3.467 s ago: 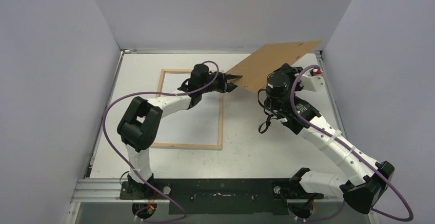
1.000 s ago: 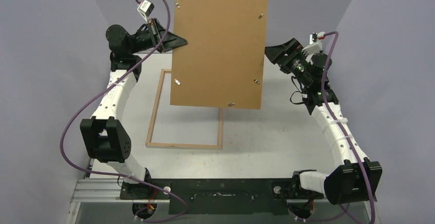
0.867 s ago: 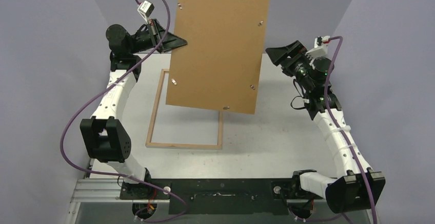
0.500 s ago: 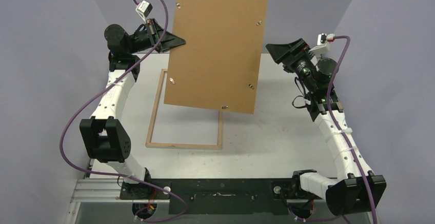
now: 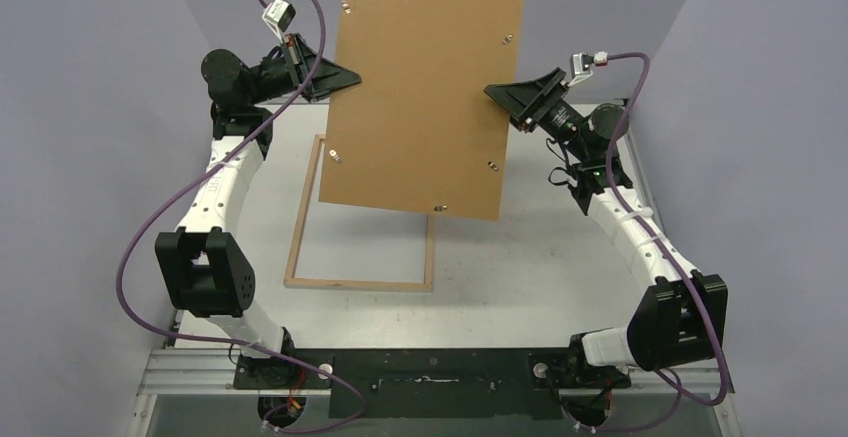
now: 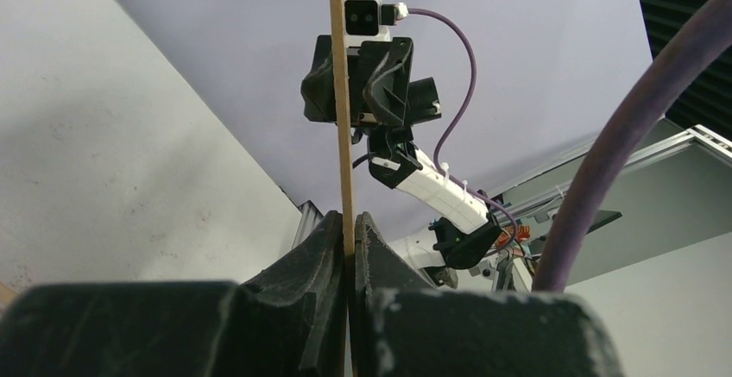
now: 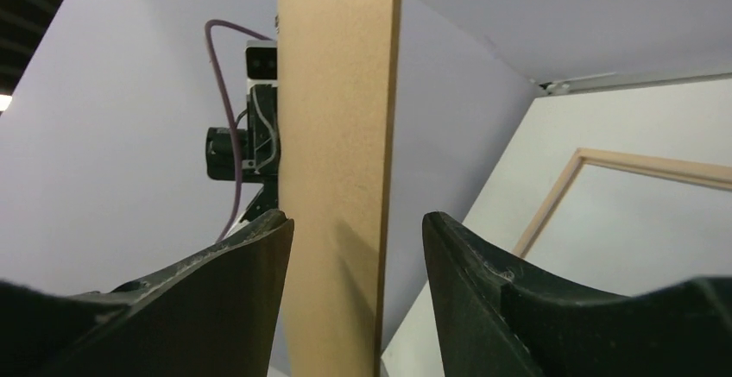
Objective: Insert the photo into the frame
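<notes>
Opening-up step: my left claw [image 5: 345,79] pinches the backing board [image 5: 425,87] aloft, and my right claw [image 5: 497,92] is spread around its other edge. The frame [image 5: 360,283] lies flat on the counter [image 5: 520,257] below, can't see the photo. Next I'd probably park the board.

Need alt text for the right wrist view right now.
The brown backing board stands edge-on between the open fingers of the right gripper, with a gap on one side. Beyond it, the light wood frame lies flat on the white table.
</notes>
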`<state>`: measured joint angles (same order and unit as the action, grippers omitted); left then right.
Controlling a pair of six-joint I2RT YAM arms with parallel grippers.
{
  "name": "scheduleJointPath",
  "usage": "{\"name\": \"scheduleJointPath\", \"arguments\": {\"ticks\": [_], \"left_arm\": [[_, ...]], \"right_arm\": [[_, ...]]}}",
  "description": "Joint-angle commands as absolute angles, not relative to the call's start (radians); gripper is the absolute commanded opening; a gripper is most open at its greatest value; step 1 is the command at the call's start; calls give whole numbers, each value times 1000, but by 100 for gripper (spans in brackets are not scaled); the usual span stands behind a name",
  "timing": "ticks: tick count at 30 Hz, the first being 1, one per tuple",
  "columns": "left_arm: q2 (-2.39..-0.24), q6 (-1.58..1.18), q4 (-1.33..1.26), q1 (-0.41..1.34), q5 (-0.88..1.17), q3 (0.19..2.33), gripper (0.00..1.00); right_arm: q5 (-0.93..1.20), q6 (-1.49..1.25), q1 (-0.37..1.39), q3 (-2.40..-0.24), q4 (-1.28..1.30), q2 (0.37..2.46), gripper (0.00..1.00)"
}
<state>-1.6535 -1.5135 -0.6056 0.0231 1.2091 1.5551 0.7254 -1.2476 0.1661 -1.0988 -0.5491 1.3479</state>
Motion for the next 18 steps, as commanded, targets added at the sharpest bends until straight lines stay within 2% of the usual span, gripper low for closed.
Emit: {"name": "scheduleJointPath", "arguments": {"ticks": [1,3,8,11,13,18], "left_arm": [[-1639,-1549,-690,16,1148,1585,0],[-1645,-1550,-690,10,1138,1591,0],[-1663,-1551,-689,5,1129,1597,0],[-1661,-1536,-686,-37,1115,1578,0],[-1650,-1496,-649,-50,1102,1552,21],[-1602,-1212,-276,-106,1037,1502,54]], "right_arm": [[819,-1342,204,-1157,-745,1372,52],[842,-1374,204,-1155,-790,1384,34],[857,-1493,193,-1134,-980,1423,3],[846,-1537,192,-1131,-1049,1445,0],[836,-1518,194,-1129,-1039,1444,0],[792,-1364,196,-1132,-800,1410,0]]}}
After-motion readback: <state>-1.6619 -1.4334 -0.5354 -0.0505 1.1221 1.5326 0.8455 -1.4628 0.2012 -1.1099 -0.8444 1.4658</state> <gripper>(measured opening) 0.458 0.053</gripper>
